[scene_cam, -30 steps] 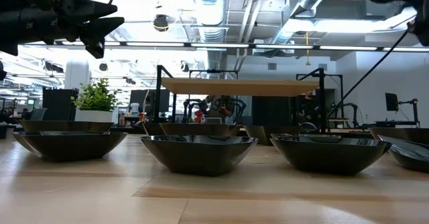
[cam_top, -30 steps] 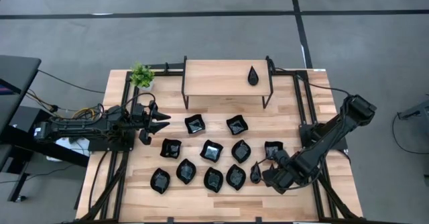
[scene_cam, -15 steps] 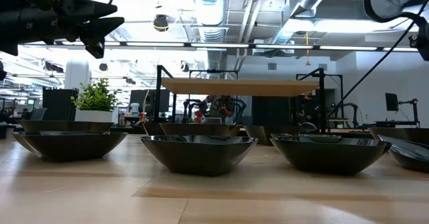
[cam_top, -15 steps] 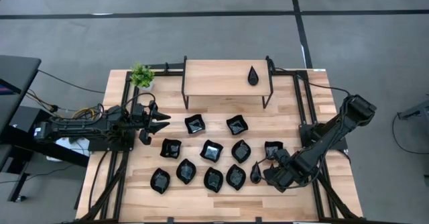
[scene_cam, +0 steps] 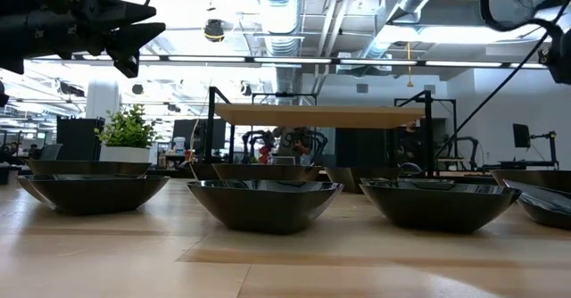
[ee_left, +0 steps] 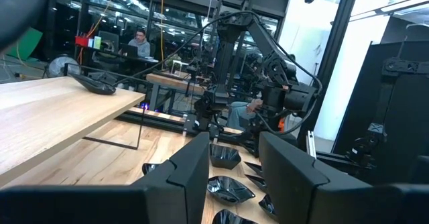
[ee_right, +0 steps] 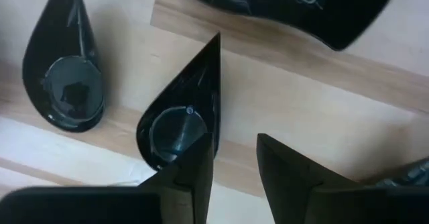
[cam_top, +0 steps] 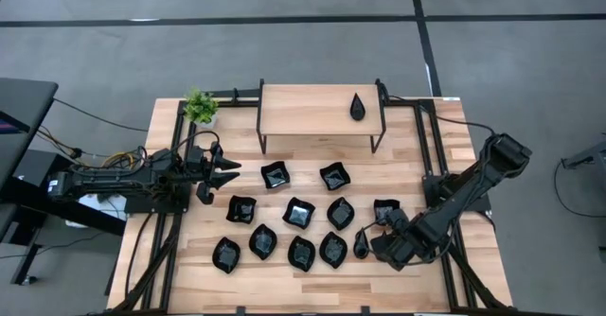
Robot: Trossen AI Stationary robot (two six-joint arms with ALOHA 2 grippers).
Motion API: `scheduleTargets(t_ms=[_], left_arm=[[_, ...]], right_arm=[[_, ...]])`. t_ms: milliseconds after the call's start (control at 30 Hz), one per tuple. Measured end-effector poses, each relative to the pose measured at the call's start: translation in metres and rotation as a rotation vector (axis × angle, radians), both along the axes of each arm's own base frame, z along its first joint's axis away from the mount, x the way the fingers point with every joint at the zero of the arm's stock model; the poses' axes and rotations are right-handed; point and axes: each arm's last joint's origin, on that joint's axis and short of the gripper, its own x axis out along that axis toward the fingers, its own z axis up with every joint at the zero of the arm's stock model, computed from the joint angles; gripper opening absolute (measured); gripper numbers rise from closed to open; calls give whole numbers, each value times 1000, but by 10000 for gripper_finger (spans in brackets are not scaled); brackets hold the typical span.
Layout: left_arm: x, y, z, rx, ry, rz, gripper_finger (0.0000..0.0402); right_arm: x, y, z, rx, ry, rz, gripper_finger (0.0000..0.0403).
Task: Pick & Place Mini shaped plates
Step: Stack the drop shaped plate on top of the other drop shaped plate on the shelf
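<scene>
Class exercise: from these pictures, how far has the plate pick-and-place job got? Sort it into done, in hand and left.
Done: one teardrop plate already sits on the raised wooden shelf.
In hand: the right end effector hovers open over a teardrop plate on the table, not yet gripping it.
Left: the other black plates lie on the table below the shelf. The left end effector waits, open, at the left edge.

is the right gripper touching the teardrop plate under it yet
Cannot tell. In the right wrist view one finger of the right gripper overlaps the rim of the teardrop plate, jaws apart, but neither contact nor a gap shows plainly.
</scene>
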Motion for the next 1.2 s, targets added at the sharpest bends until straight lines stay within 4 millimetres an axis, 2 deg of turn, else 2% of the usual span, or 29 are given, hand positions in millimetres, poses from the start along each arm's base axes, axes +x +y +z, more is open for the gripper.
scheduleTargets(t_ms=[500,833,1200], left_arm=[[0,0,0,0,-6,0,132],[0,0,1,0,-6,0,132],[0,0,1,0,-7,0,132]], right_arm=[[-5,-7,-27,3,-67,-15,111],[-6,-8,-29,2,-70,-25,110],[-6,-8,-29,-2,-66,-21,65]])
